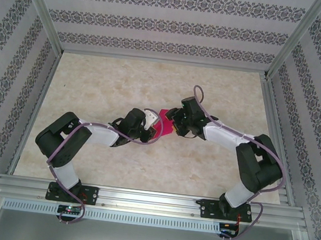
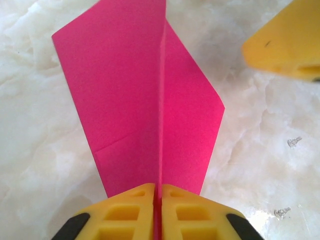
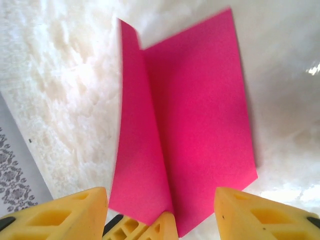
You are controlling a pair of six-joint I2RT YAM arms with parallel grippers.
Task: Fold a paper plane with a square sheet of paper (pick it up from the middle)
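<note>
- One left arm, black joints with white sleeves and a purplish cable looped along it, reaches in towards the middle of the desk.
- The left fingers are two yellow plastic wedges with square cut-outs. They are pressed together, pinching the raised centre crease of the pink paper at its near end.
- There is one pink paper, and it sits at the middle of the desk between the two wrists. It is thin, matt, plain magenta, folded along a sharp ridge, with a flat wing on either side and slanted edges. I cannot tell whether it rests on the desk.
- The right fingers, the same yellow plastic, stand spread apart with the paper's end between them, neither one clearly touching it.
- One right arm mirrors the left.
- The desk is pale, glossy and marble-veined, edged by a ribbed aluminium rail.
</note>
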